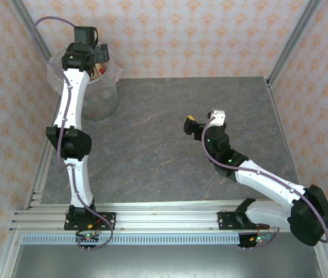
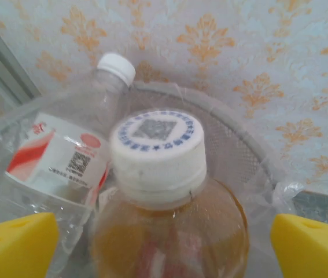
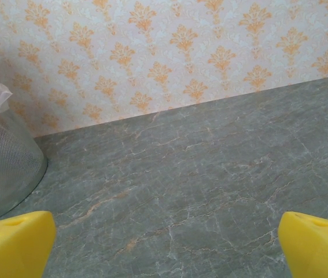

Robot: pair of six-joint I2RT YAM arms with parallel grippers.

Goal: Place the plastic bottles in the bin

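Right of the round translucent bin (image 1: pixel 103 103), your right gripper (image 3: pixel 164 246) hangs wide open, empty, over grey stone-look table (image 3: pixel 198 185). Your left gripper (image 2: pixel 164 246) gapes above the bin, holding nothing — inside: amber plastic bottle (image 2: pixel 213 229), QR-coded white cap (image 2: pixel 157 145), beside clear red-labelled bottle (image 2: pixel 65 159).

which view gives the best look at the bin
Top external: it shows the bin nearly whole at the table's far left corner, though the left arm crosses it. The left wrist view looks inside it, past two bottles. The right wrist view catches its ribbed wall at the left edge.
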